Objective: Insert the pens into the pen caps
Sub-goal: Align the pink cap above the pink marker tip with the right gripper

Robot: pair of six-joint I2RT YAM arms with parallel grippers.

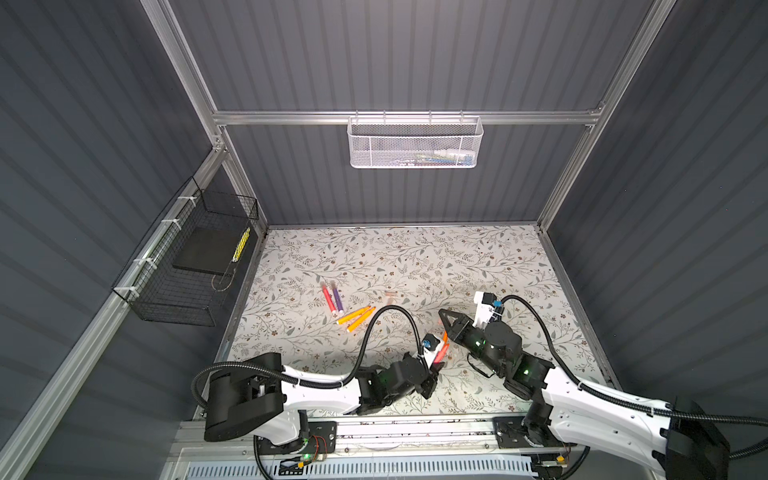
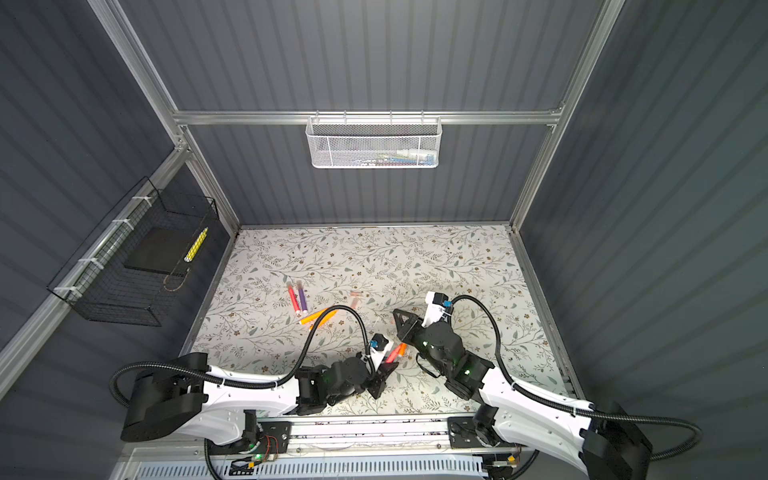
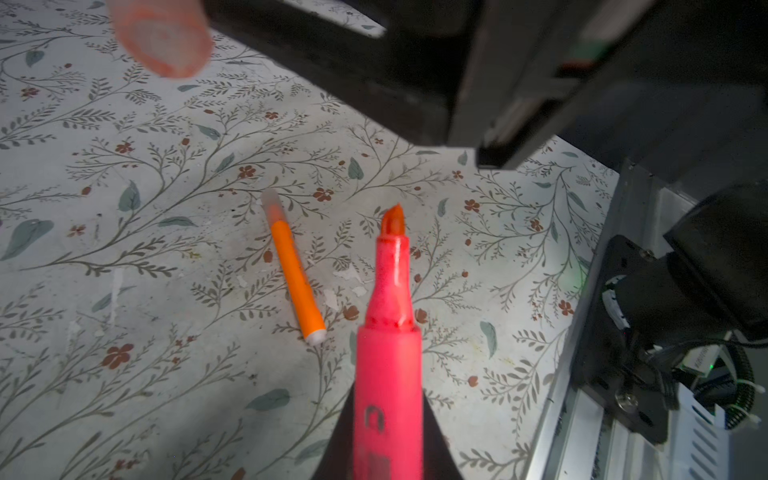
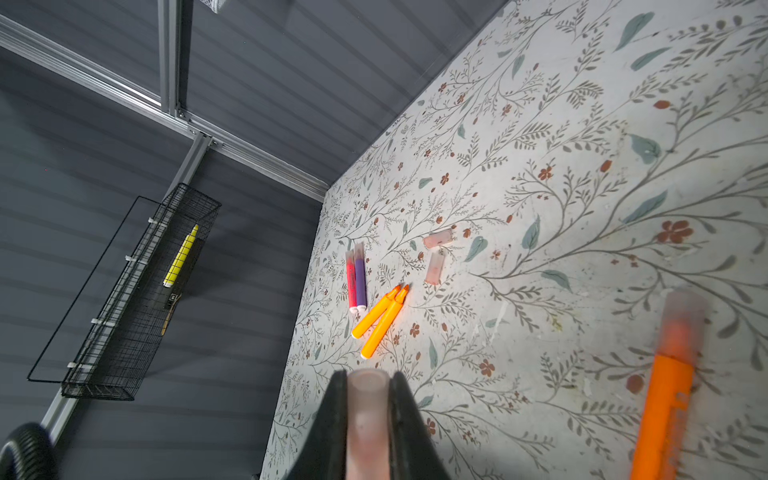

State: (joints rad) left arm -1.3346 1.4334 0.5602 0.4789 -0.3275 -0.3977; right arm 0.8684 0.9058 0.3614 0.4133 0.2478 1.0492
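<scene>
My left gripper (image 3: 388, 399) is shut on a pink-red pen (image 3: 390, 316) whose bare orange-red tip points away from the wrist. In a top view this pen (image 1: 441, 356) sits near the table's front middle. My right gripper (image 4: 369, 380) is shut on a pale translucent pen cap (image 4: 368, 415), its open mouth facing outward; in the left wrist view that cap (image 3: 162, 37) hovers apart from the pen tip. A capped orange pen (image 3: 295, 270) lies on the table below. Further left lie a capped red pen (image 4: 351, 282), a capped purple pen (image 4: 360, 278) and two uncapped orange pens (image 4: 380, 318). Two loose caps (image 4: 436, 253) lie beside them.
A black wire basket (image 1: 187, 266) with a yellow pen hangs on the left wall. On the back wall hangs a white mesh basket (image 1: 415, 143). An aluminium rail (image 1: 415, 428) runs along the table's front edge. Both arms crowd the front middle of the floral table (image 1: 415, 257).
</scene>
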